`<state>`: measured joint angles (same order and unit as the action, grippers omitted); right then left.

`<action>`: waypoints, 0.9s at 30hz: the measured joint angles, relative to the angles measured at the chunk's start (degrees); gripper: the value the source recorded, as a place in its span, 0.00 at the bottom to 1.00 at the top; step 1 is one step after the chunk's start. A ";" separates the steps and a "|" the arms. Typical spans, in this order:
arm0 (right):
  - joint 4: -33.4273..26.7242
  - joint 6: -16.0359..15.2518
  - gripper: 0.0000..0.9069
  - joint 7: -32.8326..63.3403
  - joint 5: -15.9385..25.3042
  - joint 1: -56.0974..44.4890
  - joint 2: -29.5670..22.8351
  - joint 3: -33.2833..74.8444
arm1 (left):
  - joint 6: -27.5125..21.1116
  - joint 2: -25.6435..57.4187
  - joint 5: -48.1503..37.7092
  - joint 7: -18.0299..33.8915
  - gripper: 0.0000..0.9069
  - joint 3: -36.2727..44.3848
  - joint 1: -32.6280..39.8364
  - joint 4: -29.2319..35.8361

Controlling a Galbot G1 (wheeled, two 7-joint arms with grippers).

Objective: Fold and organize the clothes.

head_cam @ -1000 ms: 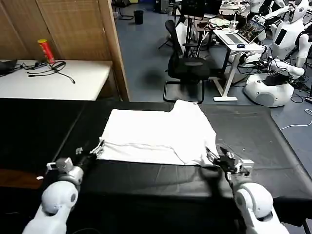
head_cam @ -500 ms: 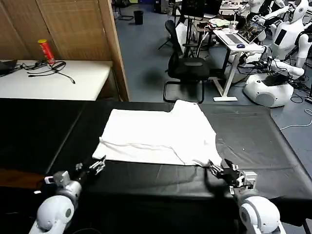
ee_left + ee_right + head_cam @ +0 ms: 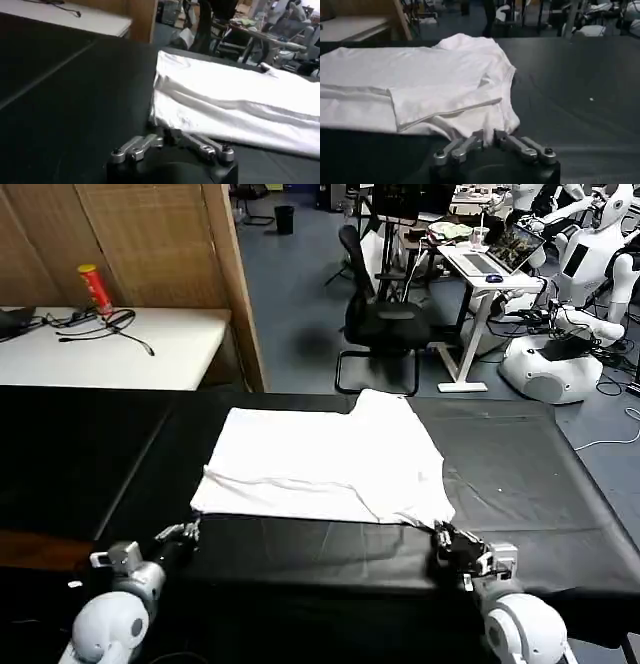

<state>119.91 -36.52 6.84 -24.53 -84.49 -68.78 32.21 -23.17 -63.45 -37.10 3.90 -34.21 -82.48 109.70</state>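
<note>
Behind the black counter (image 3: 520, 474) stands a white side table (image 3: 120, 349) carrying a red can (image 3: 94, 288) and a tangle of black cable (image 3: 100, 324), with a wooden partition (image 3: 130, 244) rising behind it; farther off, a black office chair (image 3: 385, 319) sits on the blue floor beside a desk with a laptop (image 3: 510, 246), and white robots (image 3: 560, 354) crowd the far right. None of it reaches the white T-shirt (image 3: 325, 459), which lies folded into a broad rectangle across the middle of the counter, plain side up, its soft cotton rumpled in low ridges, one layer lapped over another near the right end. The left pincer (image 3: 182, 533) sits low at the counter's near edge, just off the shirt's near left corner, its metal fingers (image 3: 132, 147) drawn nearly together and holding nothing. The right pincer (image 3: 452, 546) rests likewise at the near edge, just by the shirt's near right corner, its fingers (image 3: 460, 147) narrowed to a slim gap, closing on the cloth. Both arms reach forward from rounded white wrist housings. The counter's covering is matte, dark and faintly creased.
</note>
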 joint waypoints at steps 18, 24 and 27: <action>6.69 -3.32 0.04 0.78 -0.84 -7.15 2.95 1.89 | 0.12 0.48 1.55 2.44 0.97 -2.74 -9.12 11.07; 6.49 -3.21 0.04 0.81 -0.59 -6.78 2.21 1.63 | 1.35 1.77 0.86 0.51 0.97 -1.65 -5.93 8.87; 6.09 -3.10 0.04 0.78 -0.59 -6.74 2.15 1.74 | 1.80 2.06 1.06 0.22 0.97 -0.95 -3.94 6.64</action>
<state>126.00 -39.62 7.62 -25.12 -91.23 -66.62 33.95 -21.37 -61.40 -36.04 4.13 -35.16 -86.42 116.34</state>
